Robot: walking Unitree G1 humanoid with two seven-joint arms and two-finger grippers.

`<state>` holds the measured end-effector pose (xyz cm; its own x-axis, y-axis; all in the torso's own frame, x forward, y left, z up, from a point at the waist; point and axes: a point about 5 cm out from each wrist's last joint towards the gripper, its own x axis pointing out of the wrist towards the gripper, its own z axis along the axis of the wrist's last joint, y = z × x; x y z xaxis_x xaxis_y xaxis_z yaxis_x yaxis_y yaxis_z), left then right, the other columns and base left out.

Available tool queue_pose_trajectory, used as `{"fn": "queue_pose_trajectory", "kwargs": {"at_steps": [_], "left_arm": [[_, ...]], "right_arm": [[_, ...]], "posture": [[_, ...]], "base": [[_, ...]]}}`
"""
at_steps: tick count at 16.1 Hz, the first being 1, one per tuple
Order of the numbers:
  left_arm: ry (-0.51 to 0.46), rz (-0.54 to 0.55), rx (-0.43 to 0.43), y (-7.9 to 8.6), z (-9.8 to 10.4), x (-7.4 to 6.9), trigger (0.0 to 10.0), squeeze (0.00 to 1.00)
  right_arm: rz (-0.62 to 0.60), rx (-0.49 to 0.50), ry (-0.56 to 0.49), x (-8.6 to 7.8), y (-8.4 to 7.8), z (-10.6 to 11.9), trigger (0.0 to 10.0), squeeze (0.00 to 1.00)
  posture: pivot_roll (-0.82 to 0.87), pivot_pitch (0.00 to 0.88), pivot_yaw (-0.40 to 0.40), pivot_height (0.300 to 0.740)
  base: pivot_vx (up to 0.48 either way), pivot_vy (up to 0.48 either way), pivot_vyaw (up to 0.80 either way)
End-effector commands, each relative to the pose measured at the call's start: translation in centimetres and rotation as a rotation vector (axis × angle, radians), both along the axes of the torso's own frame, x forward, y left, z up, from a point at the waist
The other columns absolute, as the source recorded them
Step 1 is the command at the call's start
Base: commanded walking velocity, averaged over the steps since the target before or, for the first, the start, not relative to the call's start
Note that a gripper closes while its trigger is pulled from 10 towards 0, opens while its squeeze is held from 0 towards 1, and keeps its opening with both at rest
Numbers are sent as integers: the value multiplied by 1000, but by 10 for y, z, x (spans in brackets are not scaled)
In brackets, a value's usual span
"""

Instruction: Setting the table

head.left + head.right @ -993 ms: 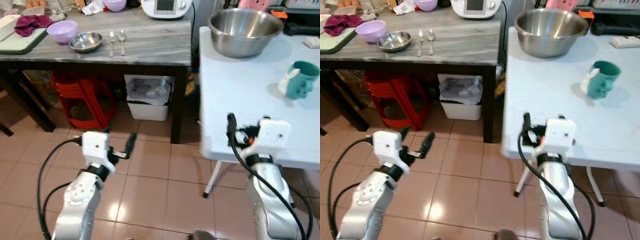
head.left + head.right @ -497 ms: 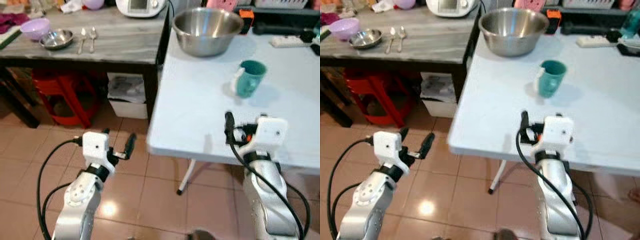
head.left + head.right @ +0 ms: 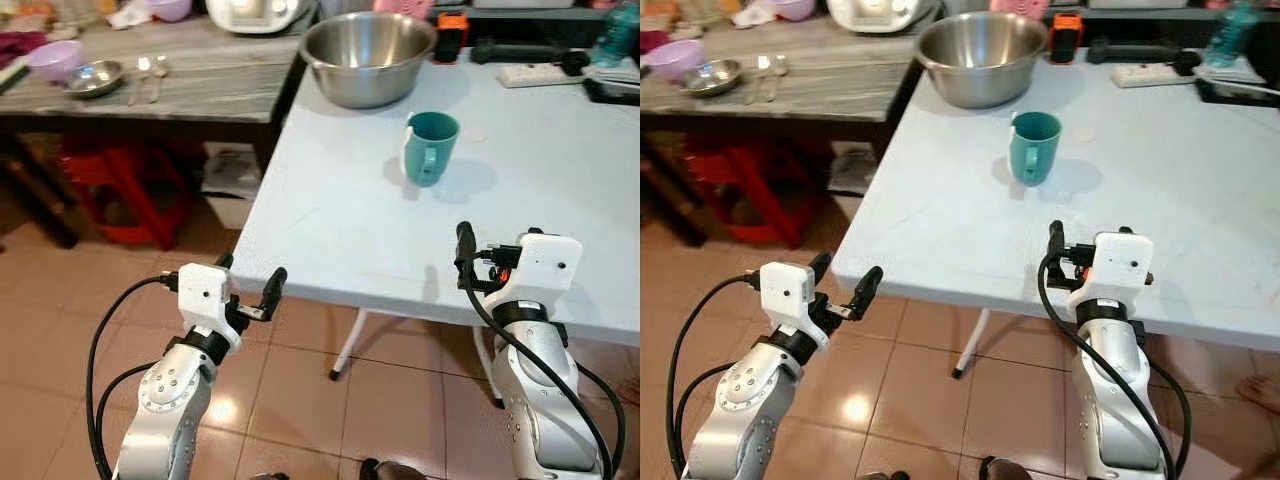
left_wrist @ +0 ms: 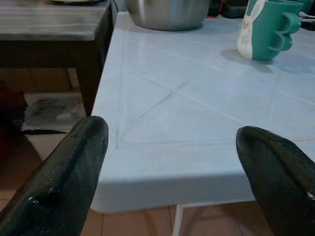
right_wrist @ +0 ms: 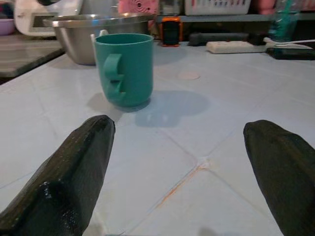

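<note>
A teal mug (image 3: pixel 430 146) with a white rabbit figure on its side stands upright near the middle of the white table (image 3: pixel 330 225). Behind it sits a large steel bowl (image 3: pixel 367 56). My right gripper (image 5: pixel 177 169) hovers open over the table's near edge, pointing at the mug, with nothing between its fingers. My left gripper (image 3: pixel 248 278) is open too, held low just off the table's near left corner. On the dark marble-topped side table (image 3: pixel 210 95) to the far left lie a fork, a spoon (image 3: pixel 150 74), a small steel bowl (image 3: pixel 92 78) and a purple bowl (image 3: pixel 48 58).
A red stool (image 3: pixel 105 180) and a white bin (image 3: pixel 228 190) stand under the side table. A power strip (image 3: pixel 530 72), an orange-black device (image 3: pixel 452 22) and a bottle (image 3: pixel 612 38) line the white table's far edge. Tiled floor lies below.
The whole view has swung right: the white table and mug now sit in front of me and the side table has slid to the far left. Both grippers remain open.
</note>
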<state>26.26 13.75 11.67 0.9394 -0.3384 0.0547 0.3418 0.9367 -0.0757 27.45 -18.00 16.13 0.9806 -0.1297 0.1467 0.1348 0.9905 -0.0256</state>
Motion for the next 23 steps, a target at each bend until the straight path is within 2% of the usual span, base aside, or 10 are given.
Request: {"fn": "queue_pose_trajectory", "kwargs": {"at_steps": [1, 15, 17, 23], "left_arm": [[-8, 4, 9, 4, 2, 0, 10000, 0], [-2, -54, -12, -1, 0, -7, 10000, 0], [4, -62, -22, -1, -1, -8, 10000, 0], [19, -144, -3, 0, -9, -16, 10000, 0]], "right_arm": [[14, -1, -15, 0, 4, 3, 10000, 0], [33, -19, -15, 0, 9, 4, 10000, 0], [0, -9, 10, -1, 6, 0, 10000, 0], [35, -22, 7, -1, 14, -2, 10000, 0]], "posture": [[-129, 165, 84, 740], [-132, 179, 82, 740], [-132, 180, 82, 740], [-133, 188, 85, 740]], "base": [[0, 0, 0], [305, 0, 0], [0, 0, 0], [0, 0, 0]]}}
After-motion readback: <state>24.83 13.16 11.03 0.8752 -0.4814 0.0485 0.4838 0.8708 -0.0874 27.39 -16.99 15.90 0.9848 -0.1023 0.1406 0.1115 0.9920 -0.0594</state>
